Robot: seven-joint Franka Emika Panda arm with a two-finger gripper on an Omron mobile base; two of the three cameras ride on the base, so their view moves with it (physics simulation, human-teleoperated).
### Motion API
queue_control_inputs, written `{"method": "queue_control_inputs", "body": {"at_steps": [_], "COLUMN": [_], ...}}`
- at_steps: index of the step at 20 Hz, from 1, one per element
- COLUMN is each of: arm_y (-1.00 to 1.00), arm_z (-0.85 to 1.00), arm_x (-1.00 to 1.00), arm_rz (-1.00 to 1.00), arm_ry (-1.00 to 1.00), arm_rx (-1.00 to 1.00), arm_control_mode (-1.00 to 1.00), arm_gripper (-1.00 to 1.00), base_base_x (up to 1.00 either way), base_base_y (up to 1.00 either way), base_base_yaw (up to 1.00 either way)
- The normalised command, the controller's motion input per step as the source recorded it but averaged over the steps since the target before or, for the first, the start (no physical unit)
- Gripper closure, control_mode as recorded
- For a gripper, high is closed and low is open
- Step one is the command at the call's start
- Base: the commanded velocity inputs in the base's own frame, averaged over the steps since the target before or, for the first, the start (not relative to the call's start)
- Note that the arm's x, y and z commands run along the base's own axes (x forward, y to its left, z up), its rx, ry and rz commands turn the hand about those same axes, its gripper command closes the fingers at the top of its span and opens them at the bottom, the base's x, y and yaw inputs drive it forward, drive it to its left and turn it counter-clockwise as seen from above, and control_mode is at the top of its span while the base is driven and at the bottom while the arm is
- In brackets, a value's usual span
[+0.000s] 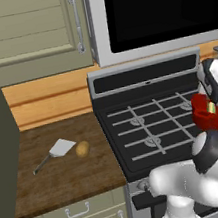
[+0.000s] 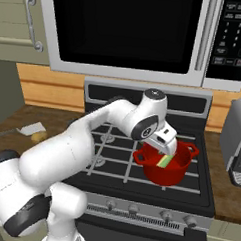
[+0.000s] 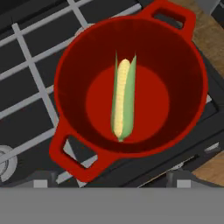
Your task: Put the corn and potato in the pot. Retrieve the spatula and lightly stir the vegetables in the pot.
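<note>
Corn: the corn (image 3: 121,99) leans in the pot (image 3: 70,78), husk and all, one end propped against the wall. That half of the loading looks done!
Pot: the red pot sits on the stove (image 2: 115,162), toward its right side, right under the hand.
Gripper: the gripper (image 2: 164,145) hangs just above the pot's rim in the right base view. In the hand view the two dark tips stand apart at the bottom with nothing between them, so the jaws read as open and empty.
Potato: the potato (image 1: 82,148) is out on the wooden table (image 1: 62,180) to the left of the stove, well apart from the pot. Not loaded yet.
Spatula: the spatula (image 1: 57,152) lies on the same table, its pale blade just beside the potato, handle pointing off to the near left. Nobody has picked it up.
Progress: my call is roughly a third of the way. One vegetable is in, one is waiting.
Left to do: bring the potato across into the pot, then fetch the spatula and give the two a light stir.
Next: I'd expect a long swing left to that potato.
</note>
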Motion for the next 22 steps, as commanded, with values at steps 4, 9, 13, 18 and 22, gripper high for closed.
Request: {"method": "queue_control_inputs", "body": {"at_steps": [4,9,13,18,22], "arm_y": [1.0,1.0,1.0,1.0,1.0], "arm_z": [0.31,0.05,0.03,0.0,0.0], "arm_x": [-0.51,-0.46,-0.14,0.03,0.19], "arm_rz": [0.01,0.01,0.03,0.08,0.11], "arm_ry": [0.07,0.01,0.01,0.02,0.05], "arm_rx": [0.0,0.0,-0.03,-0.06,-0.05], "arm_control_mode": [-1.0,-1.0,-1.0,-1.0,-1.0], "arm_gripper": [-1.0,-1.0,-1.0,-1.0,-1.0], "base_base_x": [0.0,0.0,0.0,0.0,0.0], "base_base_y": [0.0,0.0,0.0,0.0,0.0], "base_base_yaw": [0.0,0.0,0.0,0.0,0.0]}}
